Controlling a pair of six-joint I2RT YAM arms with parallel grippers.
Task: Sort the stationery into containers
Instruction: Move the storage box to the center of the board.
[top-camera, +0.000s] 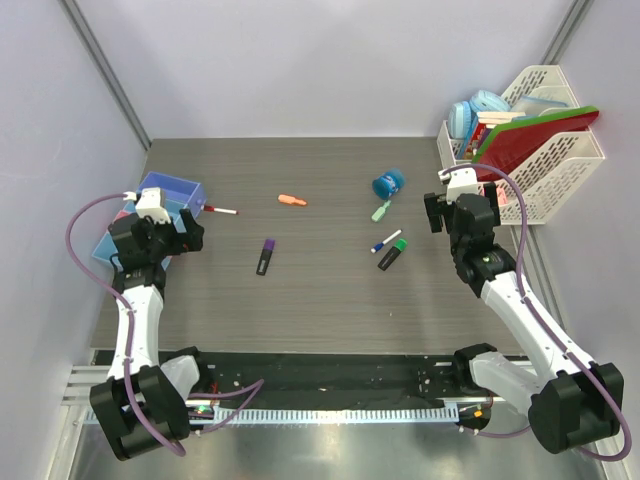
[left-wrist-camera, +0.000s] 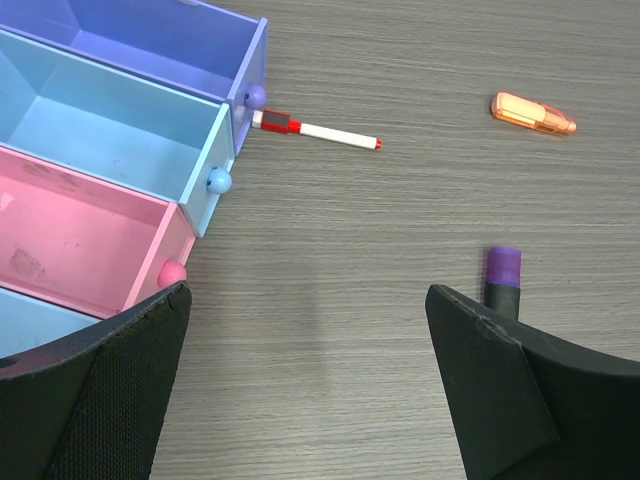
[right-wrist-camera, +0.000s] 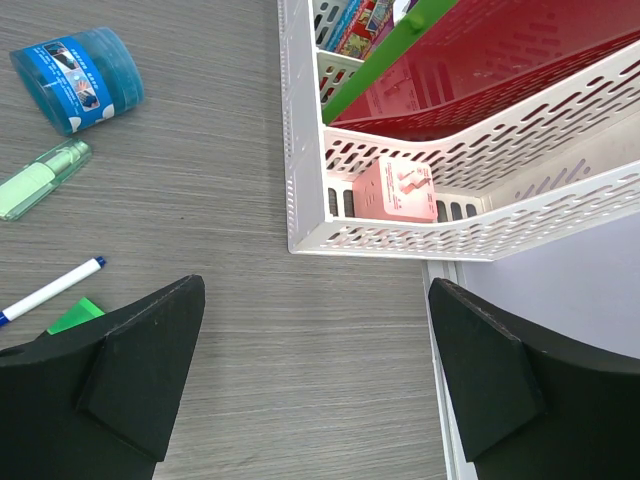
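The row of containers (top-camera: 172, 192) stands at the table's left; the left wrist view shows its purple-blue (left-wrist-camera: 150, 40), light blue (left-wrist-camera: 110, 125) and pink (left-wrist-camera: 70, 235) bins, all empty. A red-capped pen (top-camera: 222, 210) (left-wrist-camera: 315, 130) lies beside them. An orange bit (top-camera: 291, 200) (left-wrist-camera: 532, 112), a purple highlighter (top-camera: 266, 256) (left-wrist-camera: 502, 277), a blue roll (top-camera: 389, 184) (right-wrist-camera: 78, 78), a pale-green bit (top-camera: 381, 211) (right-wrist-camera: 42, 178), a blue-capped pen (top-camera: 386, 241) (right-wrist-camera: 52, 290) and a green highlighter (top-camera: 392, 253) (right-wrist-camera: 76, 315) lie on the table. My left gripper (top-camera: 190, 232) (left-wrist-camera: 308, 310) and right gripper (top-camera: 432, 212) (right-wrist-camera: 315, 300) are open and empty.
A big white lattice file rack (top-camera: 555, 160) (right-wrist-camera: 400, 235) with red and green folders stands at the back right, close to my right gripper. The table's right edge (right-wrist-camera: 440, 380) runs just beyond it.
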